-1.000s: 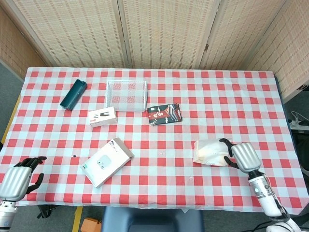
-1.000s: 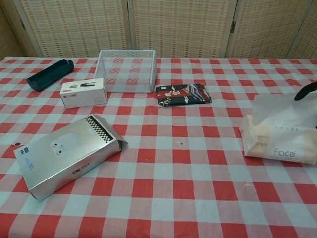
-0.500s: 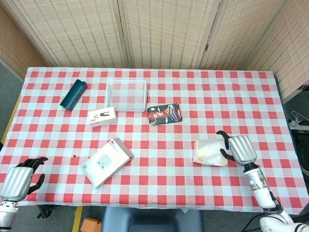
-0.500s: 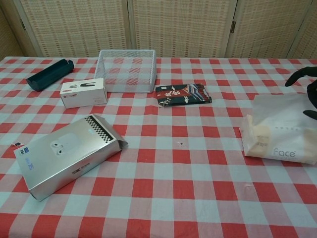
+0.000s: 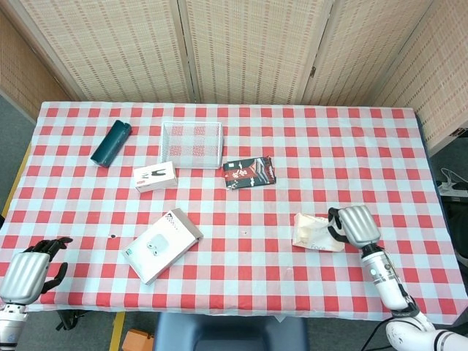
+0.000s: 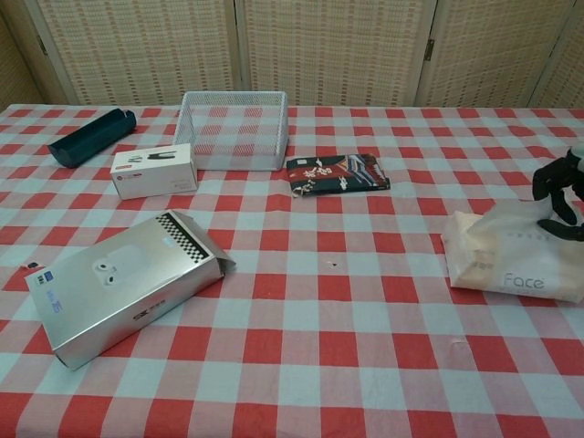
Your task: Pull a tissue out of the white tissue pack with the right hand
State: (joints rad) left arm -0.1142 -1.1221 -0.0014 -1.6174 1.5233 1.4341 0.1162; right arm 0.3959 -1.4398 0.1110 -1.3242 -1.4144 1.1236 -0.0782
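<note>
The white tissue pack [image 5: 313, 232] [image 6: 511, 265] lies on the checked cloth at the right, near the table's front edge. My right hand [image 5: 355, 225] [image 6: 561, 187] sits over its right end, dark fingers curled in and pinching the thin white tissue [image 6: 511, 217], which rises to a peak toward the hand. In the chest view only the fingers show, at the right edge. My left hand [image 5: 25, 270] hangs by the table's front left corner, holds nothing, and its fingers are apart.
A silver box [image 5: 162, 245] [image 6: 119, 285] lies front left. Further back are a white mesh basket [image 5: 191, 144] [image 6: 233, 130], a small white box [image 5: 155, 176], a dark packet [image 5: 249, 172] [image 6: 336, 173] and a teal cylinder [image 5: 111, 142].
My right hand has moved in over the pack and closed its fingers on the tissue; the flat sheet on top is now drawn into a peak. The left hand has not moved.
</note>
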